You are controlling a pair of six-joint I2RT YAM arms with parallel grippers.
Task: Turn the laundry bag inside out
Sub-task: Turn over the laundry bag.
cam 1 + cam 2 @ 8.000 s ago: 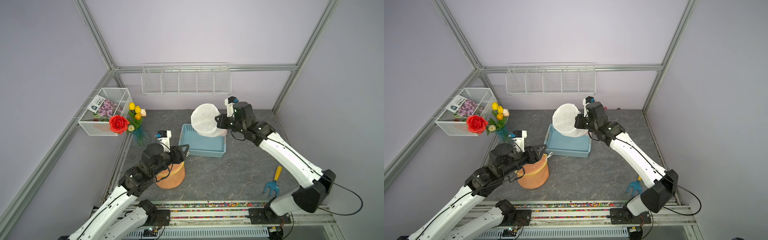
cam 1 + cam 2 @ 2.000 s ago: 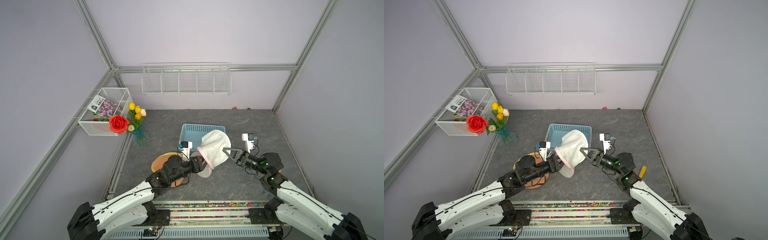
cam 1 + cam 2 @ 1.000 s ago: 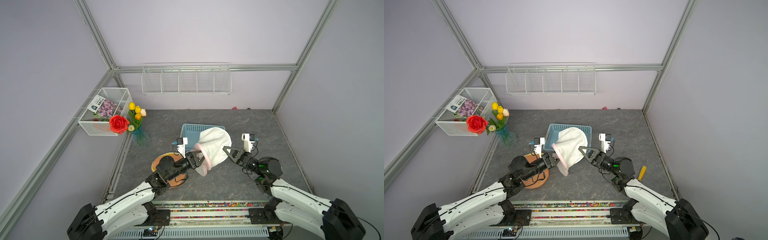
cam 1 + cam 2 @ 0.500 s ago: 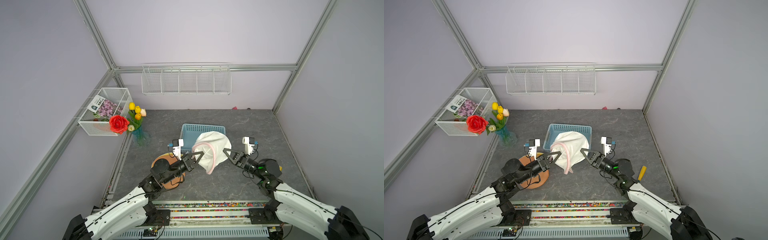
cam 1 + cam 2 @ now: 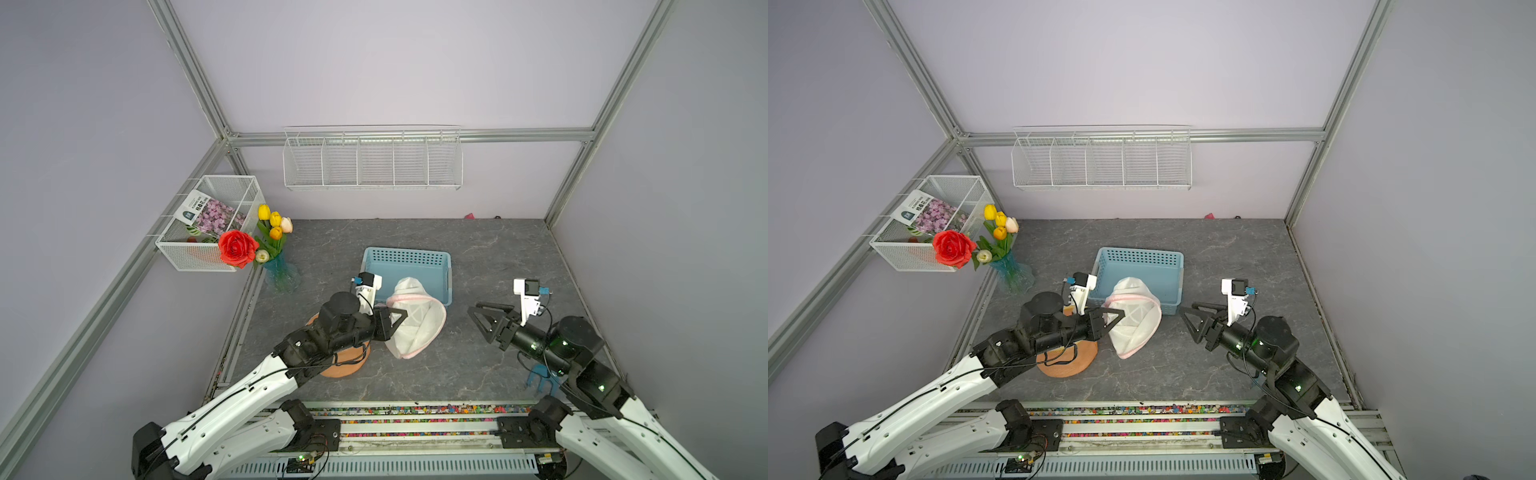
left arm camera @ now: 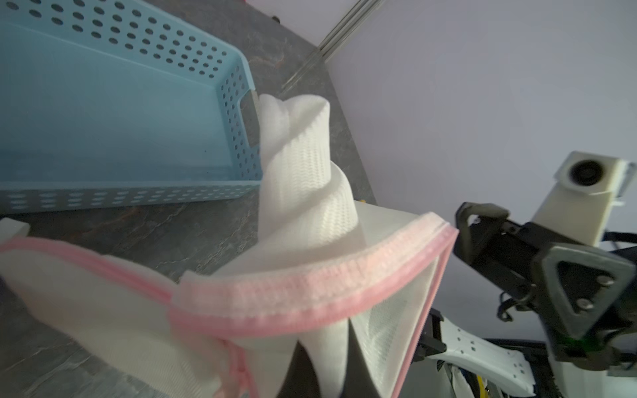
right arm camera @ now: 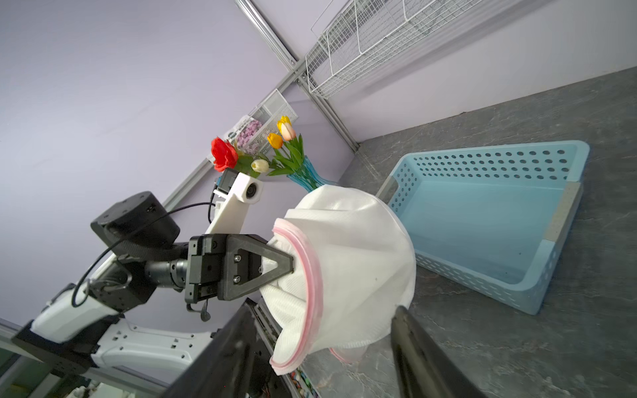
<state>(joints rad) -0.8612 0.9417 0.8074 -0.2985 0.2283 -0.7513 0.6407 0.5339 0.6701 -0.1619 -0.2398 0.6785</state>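
We see a gray surface [image 5: 478,249] with thin light lines on it, like stone. Pale purple walls stand on three sides, and silver metal bars [image 5: 519,134] run along the edges of the room. A strip of tiny colored beads [image 5: 415,411] lies along the front edge.

A white wire shelf [image 5: 372,166] with five parts hangs on the back wall. A white wire basket [image 5: 195,253] hangs on the left wall, and in it lies a paper packet [image 5: 208,212] with a picture of purple flowers. Just below it a blue glass vase [image 5: 282,274] stands on the surface and holds tulips [image 5: 272,222]. A red rose [image 5: 237,248] shows beside them.

A blue basket [image 5: 407,258] with round holes in its walls sits in the middle of the surface. We see its plain blue floor.

The laundry bag [image 5: 419,328] is white with a pink rim. It hangs just in front of the blue basket, with its open mouth facing the left arm. The left claw [image 5: 401,318] is pinched tight on the bag at that mouth. We cannot tell if the bag's low end touches the surface.

The right claw [image 5: 474,308] is spread wide, holds nothing, and is well apart from the bag.

An orange pot [image 5: 345,368] sits under the left arm. A small blue rake [image 5: 540,380] peeks out by the right arm.
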